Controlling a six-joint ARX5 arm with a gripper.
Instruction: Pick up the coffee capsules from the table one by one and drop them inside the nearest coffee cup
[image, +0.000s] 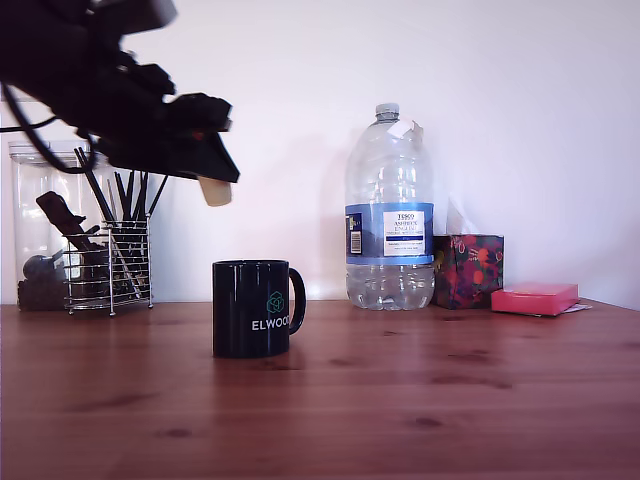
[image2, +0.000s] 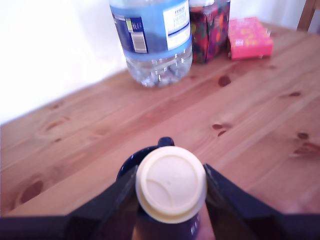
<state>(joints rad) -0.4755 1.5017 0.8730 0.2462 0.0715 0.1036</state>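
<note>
Reddish-brown wooden tabletop (image: 420, 400) with its dark knots fills the foreground, bare right up to the glossy black ceramic mug (image: 251, 308) with the white lettering. High above it hangs the black gripper (image: 214, 184), its jaws closed on a small cream plastic capsule (image: 215, 190); from the wrist view the capsule's round flat face (image2: 171, 183) sits squeezed between the two fingers (image2: 111, 200), covering most of the mug's rim (image2: 131, 161) below.

From the exterior view the capsule looks a touch toward that view's left of the mug's middle and well above it. Let go from that height, I'd judge it could clip the rim and bounce off across the table, or stick to one finger and fall crooked.

Room is generous: the wire utensil holder (image: 108, 268), the large clear water bottle (image: 390, 212), the patterned tissue box (image: 468, 270) and the pink pad (image: 534, 298) all stand well apart at the back.
</note>
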